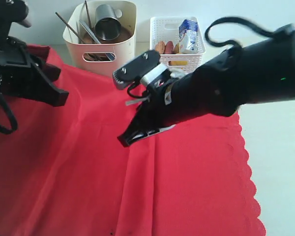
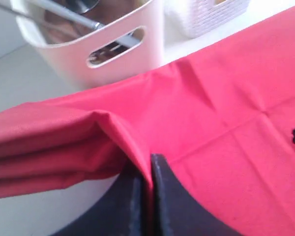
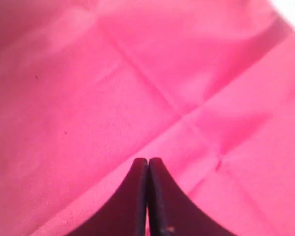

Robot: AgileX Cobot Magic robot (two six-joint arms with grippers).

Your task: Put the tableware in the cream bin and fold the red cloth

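The red cloth [image 1: 187,162] covers most of the table, with its left part gathered into folds [image 2: 44,147]. My left gripper [image 2: 148,169] is shut on a raised ridge of that cloth at its left side [image 1: 59,96]. My right gripper [image 1: 124,140] hangs over the cloth's middle, its fingers pressed together with nothing between them [image 3: 148,162]. Only red cloth [image 3: 137,73] lies beneath it. The cream bin [image 1: 119,54] stands behind the cloth and holds the steel cup [image 1: 107,27], the chopsticks [image 1: 66,22] and a silver knife [image 1: 91,32].
A white lattice basket [image 1: 160,30] with a milk carton [image 1: 189,35] and other food stands to the right of the bin. The cloth's scalloped edge [image 1: 248,167] runs down the right, with bare white table [image 1: 280,162] beyond it.
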